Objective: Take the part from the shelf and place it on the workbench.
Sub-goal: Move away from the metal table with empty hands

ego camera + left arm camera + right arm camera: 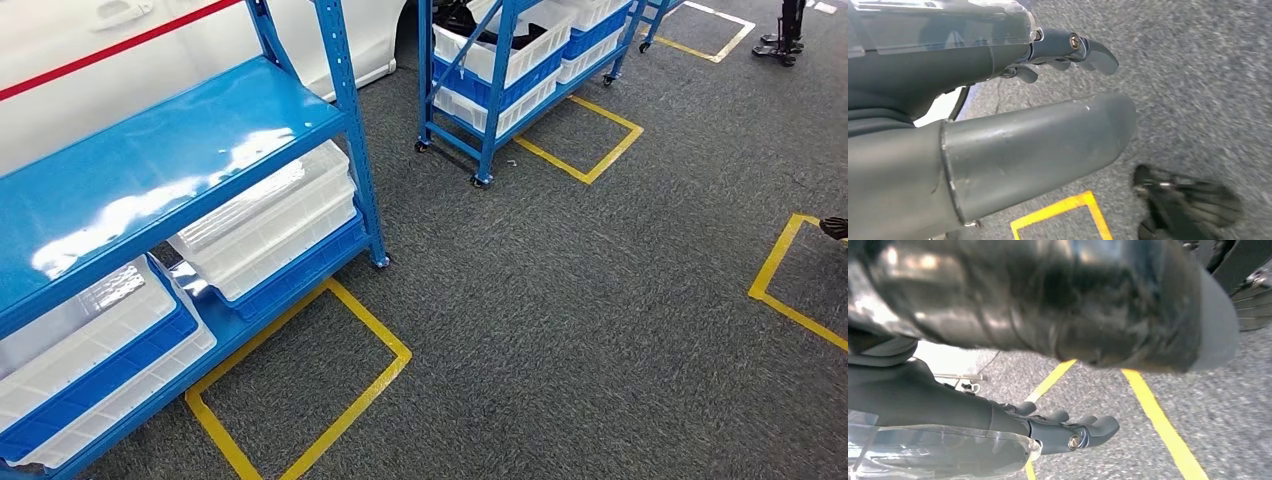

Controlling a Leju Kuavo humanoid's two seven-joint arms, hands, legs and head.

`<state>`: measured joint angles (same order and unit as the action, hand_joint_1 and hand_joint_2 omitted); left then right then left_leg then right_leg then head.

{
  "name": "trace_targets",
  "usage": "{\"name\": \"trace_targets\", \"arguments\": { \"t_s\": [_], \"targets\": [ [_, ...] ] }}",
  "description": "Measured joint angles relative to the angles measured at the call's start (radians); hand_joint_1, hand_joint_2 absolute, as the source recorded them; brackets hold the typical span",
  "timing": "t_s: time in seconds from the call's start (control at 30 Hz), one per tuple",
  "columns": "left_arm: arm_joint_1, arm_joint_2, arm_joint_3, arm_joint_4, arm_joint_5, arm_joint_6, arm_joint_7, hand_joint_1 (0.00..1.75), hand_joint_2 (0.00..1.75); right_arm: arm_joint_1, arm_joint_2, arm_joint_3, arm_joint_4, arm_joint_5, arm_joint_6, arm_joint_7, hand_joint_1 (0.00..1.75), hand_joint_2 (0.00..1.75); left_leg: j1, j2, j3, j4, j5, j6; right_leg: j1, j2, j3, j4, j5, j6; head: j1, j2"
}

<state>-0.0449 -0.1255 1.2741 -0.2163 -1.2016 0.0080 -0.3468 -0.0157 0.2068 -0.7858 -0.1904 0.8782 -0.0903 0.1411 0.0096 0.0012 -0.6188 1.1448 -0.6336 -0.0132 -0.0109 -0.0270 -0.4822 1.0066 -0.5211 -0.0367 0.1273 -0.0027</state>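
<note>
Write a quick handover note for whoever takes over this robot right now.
Left hand: open, holds nothing, over the carpet.
Right hand: open, holds nothing.
Near blue shelf carries white bins. The far rack has a dark item, possibly the part, in its top bin.
Done: nothing picked yet.
Left: reach the part, grip it, carry it to the workbench.

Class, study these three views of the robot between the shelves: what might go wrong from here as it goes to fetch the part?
1. The near blue shelf has a bare top level and stacked white crates below; the robot may search the wrong rack.
2. The far shelf stands on castors; a bump might roll it.
3. Both wrist views are blurred, and the left robot hand and right robot hand hang with fingers apart, so a rushed reach might miss.
</note>
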Motion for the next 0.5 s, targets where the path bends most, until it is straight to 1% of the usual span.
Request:
{"name": "trace_targets", "arguments": {
  "t_s": [0.03,0.07,0.1,0.13,0.17,0.2,0.23,0.27,0.3,0.33,0.37,0.4,0.43,0.47,0.5],
  "targets": [
    [0.000,0.000,0.000,0.000,0.000,0.000,0.000,0.00,0.00,0.000,0.000,0.000,0.000,0.000,0.000,0.000,0.00,0.00,0.000,0.001,0.001,-0.006,0.009,0.001,0.000,-0.001,0.002,0.000,-0.001,0.000,0.000,0.000],
    [0.001,0.000,0.000,0.000,0.000,0.000,0.000,0.00,0.00,0.002,0.000,0.000,0.000,0.001,0.001,0.000,0.00,0.00,-0.002,0.015,0.001,-0.034,0.055,0.005,0.001,-0.004,0.006,0.000,-0.007,0.001,0.000,0.000],
    [0.001,0.000,0.000,0.000,-0.001,0.001,0.000,0.00,0.00,0.003,0.000,0.000,0.001,0.002,0.003,0.001,0.00,0.00,-0.005,0.028,0.002,-0.059,0.106,0.010,0.002,-0.012,0.015,0.004,-0.022,0.008,0.000,0.000],
    [0.000,0.000,0.000,0.000,-0.002,0.001,0.000,0.00,0.00,0.001,0.000,0.000,0.001,0.003,0.005,0.001,0.00,0.00,-0.006,0.034,0.006,-0.086,0.155,0.019,0.003,-0.022,0.028,0.006,-0.041,0.019,0.000,0.000],
    [-0.001,0.000,0.000,0.000,-0.003,0.002,0.000,0.00,0.00,-0.001,0.000,0.000,0.002,0.005,0.008,0.001,0.00,0.00,-0.008,0.036,0.010,-0.110,0.198,0.028,0.003,-0.023,0.038,0.016,-0.062,0.031,0.000,0.000],
    [-0.003,0.000,0.000,0.000,-0.004,0.002,0.000,0.00,0.00,-0.005,0.000,0.001,0.002,0.005,0.009,0.001,0.00,0.00,-0.008,0.024,0.014,-0.113,0.202,0.036,0.002,-0.017,0.036,0.039,-0.088,0.041,0.000,0.000],
    [-0.005,0.000,0.000,0.000,-0.005,0.003,0.000,0.00,0.00,-0.008,0.000,0.001,0.002,0.005,0.010,0.001,0.00,0.00,-0.006,0.010,0.019,-0.119,0.201,0.044,0.000,-0.004,0.018,0.081,-0.113,0.047,0.000,0.000],
    [-0.006,0.000,0.000,0.000,-0.006,0.003,0.000,0.00,0.00,-0.008,0.000,0.001,0.002,0.005,0.010,0.001,0.00,0.00,-0.007,0.001,0.020,-0.120,0.199,0.049,-0.001,0.011,-0.018,0.142,-0.138,0.049,0.000,0.000],
    [-0.008,0.000,0.000,0.000,-0.007,0.003,0.000,0.00,0.00,-0.008,0.000,0.001,0.002,0.005,0.011,0.001,0.00,0.00,-0.008,-0.009,0.022,-0.120,0.195,0.053,-0.002,0.018,-0.062,0.211,-0.161,0.050,0.000,0.000],
    [-0.008,0.000,0.000,0.000,-0.008,0.003,0.000,0.00,0.00,-0.008,0.000,0.001,0.002,0.006,0.011,0.001,0.00,0.00,-0.008,-0.021,0.025,-0.120,0.191,0.055,-0.002,0.021,-0.102,0.265,-0.168,0.052,0.000,0.000],
    [-0.008,0.000,0.000,0.000,-0.009,0.003,0.000,0.00,0.00,-0.007,0.000,0.001,0.002,0.006,0.011,0.001,0.00,0.00,-0.009,-0.034,0.030,-0.120,0.187,0.055,-0.002,0.023,-0.129,0.289,-0.155,0.053,0.000,0.000],
    [-0.008,0.000,0.000,0.000,-0.009,0.003,0.000,0.00,0.00,-0.006,0.000,0.001,0.002,0.006,0.011,0.002,0.00,0.00,-0.009,-0.048,0.037,-0.120,0.182,0.054,-0.002,0.024,-0.140,0.277,-0.121,0.052,0.000,0.000],
    [-0.007,0.000,0.000,0.000,-0.009,0.003,0.000,0.00,0.00,-0.005,0.000,0.000,0.002,0.006,0.011,0.002,0.00,0.00,-0.009,-0.062,0.046,-0.120,0.177,0.053,-0.002,0.030,-0.133,0.230,-0.073,0.050,0.000,0.000],
    [-0.005,-0.001,0.000,0.000,-0.009,0.003,0.000,0.00,0.00,-0.002,0.000,0.000,0.002,0.006,0.011,0.002,0.00,0.00,-0.008,-0.074,0.051,-0.120,0.172,0.050,-0.002,0.048,-0.118,0.169,-0.025,0.046,0.000,0.000],
    [-0.004,-0.002,0.000,0.000,-0.009,0.003,0.000,0.00,0.00,0.002,-0.001,0.000,0.002,0.006,0.011,0.002,0.00,0.00,-0.008,-0.086,0.055,-0.118,0.168,0.047,-0.003,0.070,-0.102,0.112,0.008,0.042,0.000,0.000]
  ]
}}
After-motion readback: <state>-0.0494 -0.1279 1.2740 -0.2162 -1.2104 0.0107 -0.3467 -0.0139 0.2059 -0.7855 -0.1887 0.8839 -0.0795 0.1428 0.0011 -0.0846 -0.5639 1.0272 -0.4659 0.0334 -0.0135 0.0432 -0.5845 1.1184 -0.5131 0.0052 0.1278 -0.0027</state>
